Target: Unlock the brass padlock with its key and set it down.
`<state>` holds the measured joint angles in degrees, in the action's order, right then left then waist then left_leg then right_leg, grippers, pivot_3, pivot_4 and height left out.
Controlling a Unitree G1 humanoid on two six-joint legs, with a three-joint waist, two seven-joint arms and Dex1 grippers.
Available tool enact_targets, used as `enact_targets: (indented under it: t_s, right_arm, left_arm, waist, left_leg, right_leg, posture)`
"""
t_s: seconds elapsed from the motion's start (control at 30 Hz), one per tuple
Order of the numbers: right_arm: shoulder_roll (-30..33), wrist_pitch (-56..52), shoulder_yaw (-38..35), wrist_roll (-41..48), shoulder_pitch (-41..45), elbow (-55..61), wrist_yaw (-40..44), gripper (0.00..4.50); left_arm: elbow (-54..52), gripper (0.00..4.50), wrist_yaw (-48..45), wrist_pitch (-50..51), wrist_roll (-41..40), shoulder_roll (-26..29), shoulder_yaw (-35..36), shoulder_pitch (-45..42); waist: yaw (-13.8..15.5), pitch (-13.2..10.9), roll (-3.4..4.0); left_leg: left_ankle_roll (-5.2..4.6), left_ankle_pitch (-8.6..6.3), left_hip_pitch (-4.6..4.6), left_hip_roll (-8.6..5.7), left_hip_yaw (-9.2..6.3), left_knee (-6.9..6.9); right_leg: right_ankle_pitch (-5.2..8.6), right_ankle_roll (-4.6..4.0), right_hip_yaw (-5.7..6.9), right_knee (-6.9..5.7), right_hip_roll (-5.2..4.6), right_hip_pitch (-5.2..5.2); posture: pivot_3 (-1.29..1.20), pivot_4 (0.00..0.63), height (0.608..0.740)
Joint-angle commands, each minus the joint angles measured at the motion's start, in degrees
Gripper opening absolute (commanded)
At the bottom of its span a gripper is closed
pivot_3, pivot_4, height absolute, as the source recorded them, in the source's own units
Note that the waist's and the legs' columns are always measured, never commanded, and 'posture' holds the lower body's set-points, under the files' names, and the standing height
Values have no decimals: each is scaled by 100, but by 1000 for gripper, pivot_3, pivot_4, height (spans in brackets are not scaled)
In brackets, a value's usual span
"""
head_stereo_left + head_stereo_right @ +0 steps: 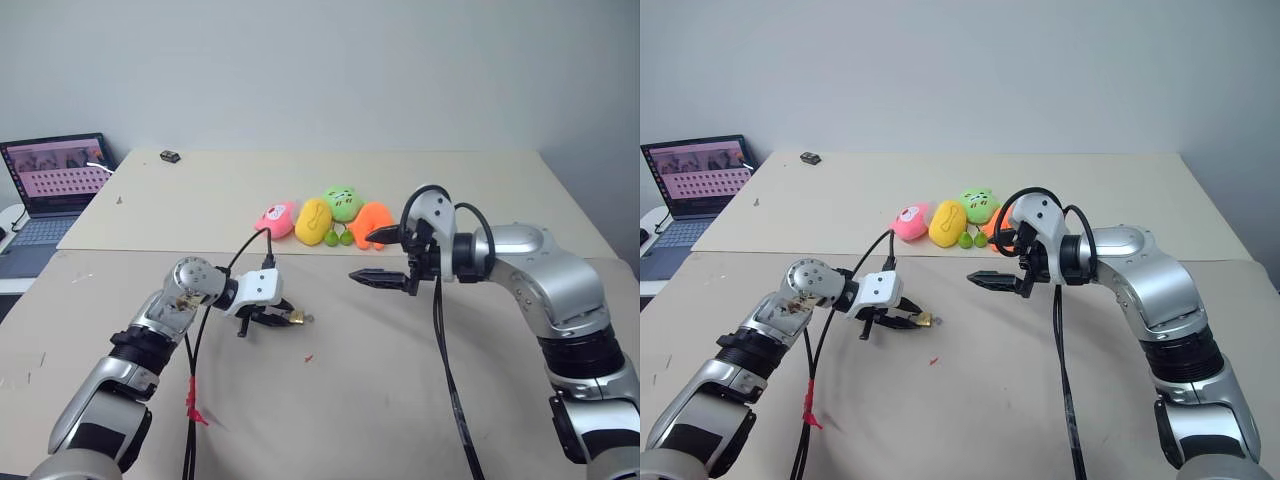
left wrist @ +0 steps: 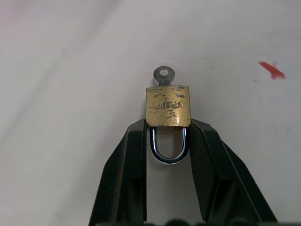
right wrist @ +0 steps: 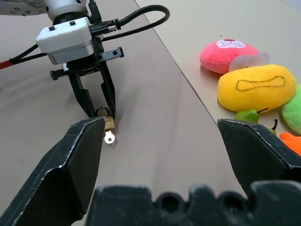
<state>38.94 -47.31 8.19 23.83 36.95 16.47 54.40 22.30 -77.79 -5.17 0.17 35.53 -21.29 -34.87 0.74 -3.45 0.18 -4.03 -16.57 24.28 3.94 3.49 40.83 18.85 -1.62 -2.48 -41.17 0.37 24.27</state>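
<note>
I am holding the brass padlock [image 2: 168, 107] in my left tool [image 2: 168, 136], whose two black fingers are clamping on the lower edge of the lock's body, with the silvery shackle looping back between them. The key [image 2: 164, 75] is sitting in the keyhole, its ring end poking out of the far side of the lock, away from the fingers. In the left eye view, this sits at lower centre-left, just above the beige surface [image 1: 400, 380].

My right tool [image 1: 379, 255] is hovering at centre frame, up and to the right of the lock and well apart from it, with its fingers spread wide and gripping nothing.

The risks as I am judging them: the key is tiny and my right fingers are broad, so a pinch slightly off-line could push the lock out of its shallow grip or knock the key loose. The left fingers are catching only an edge of the body, so twisting the key could spin the padlock instead of turning the mechanism. The fingers may also be blocking the shackle from springing out.
</note>
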Motion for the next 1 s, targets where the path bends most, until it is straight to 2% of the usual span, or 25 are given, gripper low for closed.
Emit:
enact_targets:
  t_s: [0.03, 0.27, 0.33, 0.4, 0.77, 1.0]
  right_arm:
    - [-17, 166, -103, 24, -11, 112, -61, 4500]
    - [1, 225, -115, 13, -31, 92, -83, 4500]
    - [6, 236, -115, 7, -28, 85, -90, 4500]
    - [10, 241, -113, 6, -27, 83, -94, 4500]
    - [33, 240, -119, -31, 33, 43, -134, 4500]
    - [66, 223, -120, -43, 41, 58, -167, 4500]
  left_arm:
    - [81, 791, -41, -204, 46, 42, 57, -86]
    - [125, 791, -141, -141, 83, -26, 7, -81]
    - [105, 1798, -173, -195, 117, -18, -27, -48]
    - [98, 2219, -167, -215, 133, -27, -30, -33]
    - [122, 2219, -97, -156, 122, -222, -20, -58]
    - [-102, 2219, -151, 308, -98, -427, 111, -55]
  waist:
    - [-3, 0, 0]
    - [-7, 1, 2]
    - [-5, 1, 2]
    - [-5, 1, 3]
    - [16, 2, 5]
    - [46, 3, 6]
  left_leg:
    - [1, 1, 0, 0, 1, 1]
    - [1, 1, -6, 2, 1, -1]
    - [0, 2, -6, 3, 0, -1]
    - [0, 1, -5, 3, -1, -1]
    - [-2, 0, -4, -2, -1, 2]
    - [0, 2, -1, -11, 0, 3]
  right_leg:
    - [0, 0, 0, 0, 0, -1]
    - [0, 0, -1, -6, 6, 0]
    - [0, -1, 0, -7, 6, 0]
    - [0, -1, 0, -5, 6, 0]
    - [0, 0, 0, -3, -4, -5]
    - [0, 1, 3, -1, -27, -7]
  posture:
    - [0, 150, 640]
    - [0, 150, 640]
    - [0, 150, 640]
    - [0, 150, 640]
    - [0, 150, 640]
    - [0, 150, 640]
